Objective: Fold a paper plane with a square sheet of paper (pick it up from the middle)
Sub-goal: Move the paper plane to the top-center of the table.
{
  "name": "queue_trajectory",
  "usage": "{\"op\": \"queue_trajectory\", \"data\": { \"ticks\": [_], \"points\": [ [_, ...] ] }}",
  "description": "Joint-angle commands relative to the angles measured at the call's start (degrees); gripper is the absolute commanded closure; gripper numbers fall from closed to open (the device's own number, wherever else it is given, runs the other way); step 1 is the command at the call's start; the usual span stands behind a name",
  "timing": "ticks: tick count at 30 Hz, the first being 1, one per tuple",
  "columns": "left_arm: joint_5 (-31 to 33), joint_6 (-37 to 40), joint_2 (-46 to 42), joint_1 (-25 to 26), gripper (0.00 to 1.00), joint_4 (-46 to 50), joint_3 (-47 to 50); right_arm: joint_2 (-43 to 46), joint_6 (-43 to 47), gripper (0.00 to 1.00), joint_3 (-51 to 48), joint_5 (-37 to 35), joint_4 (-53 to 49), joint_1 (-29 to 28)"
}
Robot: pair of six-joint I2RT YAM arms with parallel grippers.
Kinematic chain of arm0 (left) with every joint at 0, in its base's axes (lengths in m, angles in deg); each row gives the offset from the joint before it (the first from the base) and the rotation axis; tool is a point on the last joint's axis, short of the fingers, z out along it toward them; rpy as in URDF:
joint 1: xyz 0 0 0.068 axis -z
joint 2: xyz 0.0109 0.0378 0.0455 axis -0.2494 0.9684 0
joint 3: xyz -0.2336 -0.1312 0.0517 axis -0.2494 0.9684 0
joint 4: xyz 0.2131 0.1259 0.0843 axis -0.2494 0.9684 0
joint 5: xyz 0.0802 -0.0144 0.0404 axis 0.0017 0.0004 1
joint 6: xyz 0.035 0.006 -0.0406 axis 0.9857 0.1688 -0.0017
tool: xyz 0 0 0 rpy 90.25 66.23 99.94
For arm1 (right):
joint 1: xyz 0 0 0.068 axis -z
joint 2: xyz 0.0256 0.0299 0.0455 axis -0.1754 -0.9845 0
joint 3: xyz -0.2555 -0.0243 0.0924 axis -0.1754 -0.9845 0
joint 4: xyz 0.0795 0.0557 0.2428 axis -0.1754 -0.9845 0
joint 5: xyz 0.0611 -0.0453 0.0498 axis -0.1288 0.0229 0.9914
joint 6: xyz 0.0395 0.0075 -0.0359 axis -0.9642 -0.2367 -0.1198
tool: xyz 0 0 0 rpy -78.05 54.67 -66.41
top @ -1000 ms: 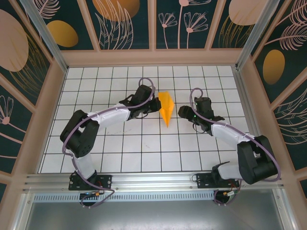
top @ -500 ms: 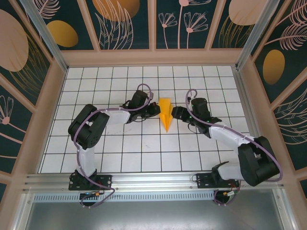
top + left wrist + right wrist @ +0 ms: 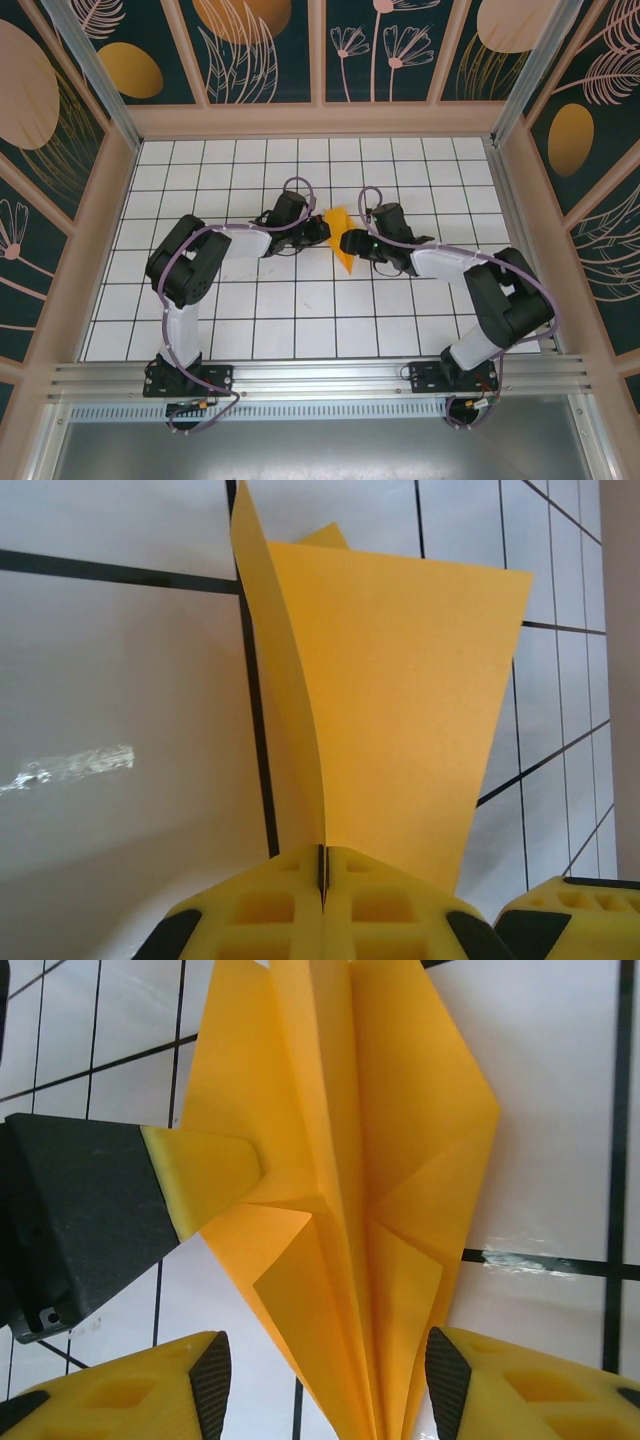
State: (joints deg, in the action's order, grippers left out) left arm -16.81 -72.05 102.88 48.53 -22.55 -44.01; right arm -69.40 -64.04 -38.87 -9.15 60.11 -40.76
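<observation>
The paper plane (image 3: 341, 218) is positioned near the centre of the white gridded table (image 3: 300, 330). The left gripper (image 3: 321, 228) meets it from the left, and the right gripper (image 3: 347, 243) from the right.

The place is a robotics lab test cell, not a home or shop. A white tabletop (image 3: 300, 310) ruled with a black grid sits inside a boxed enclosure. Its walls (image 3: 260, 50) are printed backdrop panels with leaf and oval patterns, framed by metal posts (image 3: 90, 70). Two cabled robot arms (image 3: 190, 270) are bolted to an aluminium rail (image 3: 320, 375) at the near edge.
</observation>
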Motion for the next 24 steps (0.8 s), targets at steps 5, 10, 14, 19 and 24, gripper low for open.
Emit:
{"op": "queue_trajectory", "data": {
  "ticks": [5, 10, 14, 19, 24],
  "points": [
    [1.19, 1.25, 1.23, -0.56, 1.0, 1.98, 0.54, -2.93, -0.46, 0.45, 2.95, -0.06, -1.86, -0.37],
    [1.14, 1.35, 1.05, -0.62, 1.0, 2.03, 0.5, -4.3, 0.36, 0.47, 3.92, 1.28, -1.98, -0.85],
    [1.18, 1.47, 1.05, -0.62, 1.0, 2.34, 0.5, -5.8, 1.2, 0.53, 5.1, 2.12, -2.51, -1.87],
    [1.1, 1.6, 1.05, -0.69, 1.0, 2.45, 0.39, -6.69, 1.48, 0.56, 5.86, 1.88, -2.92, -1.95],
    [1.06, 1.69, 1.03, -0.69, 1.0, 2.8, 0.28, -7.17, 2.22, 0.56, 6.47, 1.12, -3.84, -2.12]
  ]
}}
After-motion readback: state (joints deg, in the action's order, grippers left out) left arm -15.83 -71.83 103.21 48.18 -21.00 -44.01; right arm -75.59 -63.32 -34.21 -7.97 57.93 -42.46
